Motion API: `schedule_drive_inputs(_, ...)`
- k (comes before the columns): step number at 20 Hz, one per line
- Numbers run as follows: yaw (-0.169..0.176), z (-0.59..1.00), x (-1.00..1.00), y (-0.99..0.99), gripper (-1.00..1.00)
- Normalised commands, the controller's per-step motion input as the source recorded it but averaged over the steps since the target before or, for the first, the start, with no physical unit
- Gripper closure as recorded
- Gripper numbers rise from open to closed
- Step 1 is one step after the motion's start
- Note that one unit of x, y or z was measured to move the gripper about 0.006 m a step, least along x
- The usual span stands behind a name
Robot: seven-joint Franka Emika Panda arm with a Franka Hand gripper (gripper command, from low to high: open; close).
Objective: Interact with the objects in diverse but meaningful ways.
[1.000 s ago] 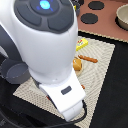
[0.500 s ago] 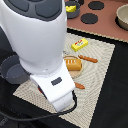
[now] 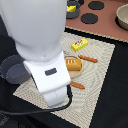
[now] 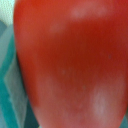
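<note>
From the exterior view I see little of the working end: the white arm housing [image 3: 42,55] fills the left and centre of the frame and hides the gripper entirely, so I cannot tell whether the jaws stand wide, narrow, or closed on anything. The wrist view is filled almost edge to edge by a smooth, glossy red rounded tomato toy [image 4: 70,65], very close to the lens; a sliver of teal-grey surface shows along one edge, too blurred to identify. My judgement: the arm is engaged with the tomato, either about to grasp or carrying it, but neither view settles which. Elsewhere, on the beige woven placemat [image 3: 102,60] at centre frame, a golden-brown bread loaf toy [image 3: 73,63] lies just beside the arm, a yellow rectangular butter block [image 3: 80,44] sits above and right of it, and two thin orange-brown sticks [image 3: 88,59] lie near the loaf. A grey-blue two-handled pot [image 3: 14,70] rests at the left edge. These appear untouched; most of the interaction remains.
</note>
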Motion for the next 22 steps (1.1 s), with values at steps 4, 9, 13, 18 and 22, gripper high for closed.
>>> schedule_drive_inputs(4, -0.002, -0.03, -1.00, 0.36, 1.00)
schedule_drive_inputs(9, 0.000, -0.15, -1.00, 0.33, 1.00)
schedule_drive_inputs(13, 0.000, -0.21, -1.00, 0.37, 1.00)
schedule_drive_inputs(18, 0.000, -0.28, -1.00, 0.35, 1.00)
schedule_drive_inputs(22, 0.000, -0.29, -1.00, 0.32, 1.00)
